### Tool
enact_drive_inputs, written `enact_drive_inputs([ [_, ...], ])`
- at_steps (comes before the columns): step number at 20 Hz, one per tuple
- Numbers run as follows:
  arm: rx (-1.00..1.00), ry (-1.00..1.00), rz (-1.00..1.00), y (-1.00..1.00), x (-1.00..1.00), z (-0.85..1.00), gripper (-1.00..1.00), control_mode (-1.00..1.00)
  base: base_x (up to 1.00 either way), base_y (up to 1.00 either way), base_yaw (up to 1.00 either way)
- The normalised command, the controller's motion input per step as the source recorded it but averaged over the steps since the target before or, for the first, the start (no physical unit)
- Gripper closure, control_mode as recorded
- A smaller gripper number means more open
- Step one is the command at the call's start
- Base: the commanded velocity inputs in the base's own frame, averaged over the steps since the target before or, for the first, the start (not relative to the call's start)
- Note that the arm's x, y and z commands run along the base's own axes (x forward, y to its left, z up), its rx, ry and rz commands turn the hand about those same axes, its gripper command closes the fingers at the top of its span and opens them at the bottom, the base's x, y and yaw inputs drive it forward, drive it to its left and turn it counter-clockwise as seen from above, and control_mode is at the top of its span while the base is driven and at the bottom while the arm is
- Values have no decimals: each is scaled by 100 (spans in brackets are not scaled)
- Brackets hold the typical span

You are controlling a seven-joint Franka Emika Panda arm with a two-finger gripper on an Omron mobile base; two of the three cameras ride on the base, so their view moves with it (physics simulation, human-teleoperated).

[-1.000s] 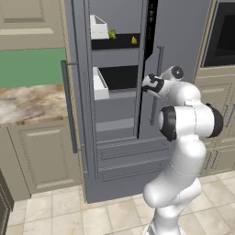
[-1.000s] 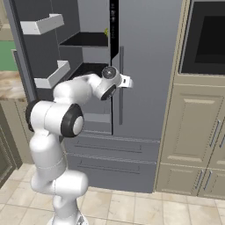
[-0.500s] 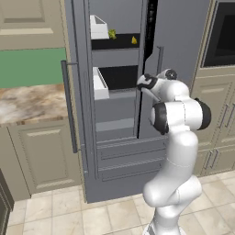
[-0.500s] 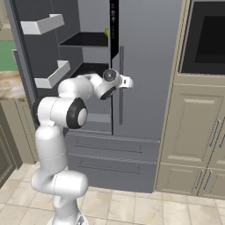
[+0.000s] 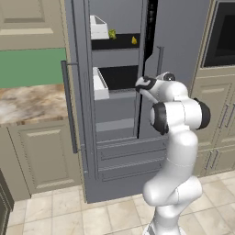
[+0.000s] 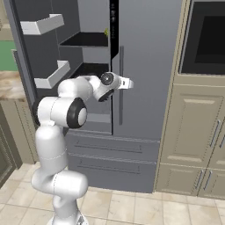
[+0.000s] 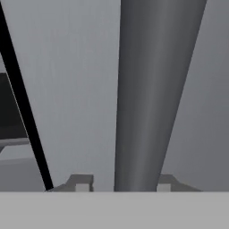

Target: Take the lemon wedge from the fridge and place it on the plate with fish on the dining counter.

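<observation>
Change since earlier frame: arm folded in toward the fridge (image 5: 114,92); elbow now upright below the wrist; hand drawn up against the right door's handle (image 7: 154,94).
Gripper (image 7: 120,184): jaws drawn narrow around the handle bar; one fingertip each side, bar between them; contact itself cannot be told.
Reason for grip: right door is shut, left door (image 5: 75,101) hangs open; judged step is pulling the right door to widen access.
Handle: vertical bar standing just off the right door face, beside the centre gap.
Lemon wedge (image 5: 134,40): on the upper shelf inside the fridge, above and behind the handle, well apart from the gripper; not yet reached.
White bin (image 5: 98,27): on the inside of the open left door, left of the wedge.
Marble counter (image 5: 27,101): left of the fridge.
</observation>
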Motion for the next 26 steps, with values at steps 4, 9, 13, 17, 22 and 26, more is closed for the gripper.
enact_drive_inputs([
  [4,-3,6,-2,-15,1,0,100,-100,0,0,0],
  [9,0,0,-14,-96,-70,0,100,-100,0,0,0],
  [13,1,0,-20,-100,-94,-1,100,-100,0,0,0],
  [17,4,0,-23,-100,-100,-3,100,-100,0,0,0],
  [22,10,0,-27,-98,-95,3,-100,-100,0,0,0],
  [26,23,-8,-30,-12,-100,71,-100,-100,0,0,0],
])
